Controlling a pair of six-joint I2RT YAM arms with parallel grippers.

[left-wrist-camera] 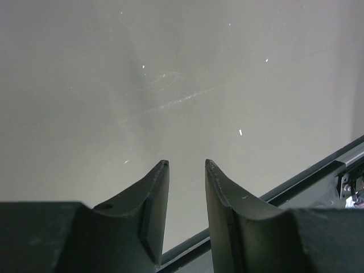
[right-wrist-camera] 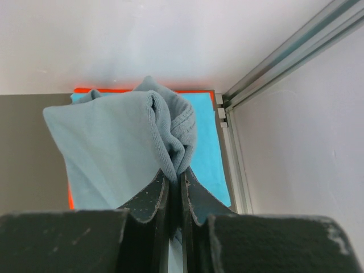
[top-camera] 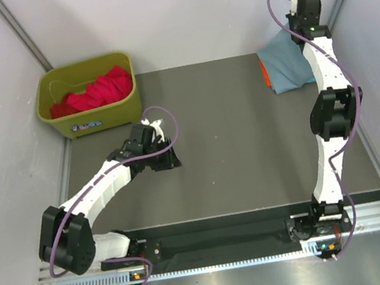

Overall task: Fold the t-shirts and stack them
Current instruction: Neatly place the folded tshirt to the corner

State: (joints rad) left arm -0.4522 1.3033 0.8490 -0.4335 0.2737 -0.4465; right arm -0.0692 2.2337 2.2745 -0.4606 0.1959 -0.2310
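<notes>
Grey-blue t-shirt [right-wrist-camera: 114, 142] is pinched in my right tool [right-wrist-camera: 175, 179] at counter's [top-camera: 233, 143] far right corner; left tool [left-wrist-camera: 186, 165] spread, empty.

grey-blue t-shirt [right-wrist-camera: 108, 142] | cyan t-shirt [right-wrist-camera: 207, 148] | orange t-shirt [right-wrist-camera: 88, 90] | red t-shirt [top-camera: 98, 90] | olive-green bin [top-camera: 89, 119]

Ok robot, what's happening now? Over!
Right gripper shut on grey-blue t-shirt, above cyan t-shirt. Left gripper open, empty. Red t-shirt lies in green bin. Nothing blocking.
</notes>
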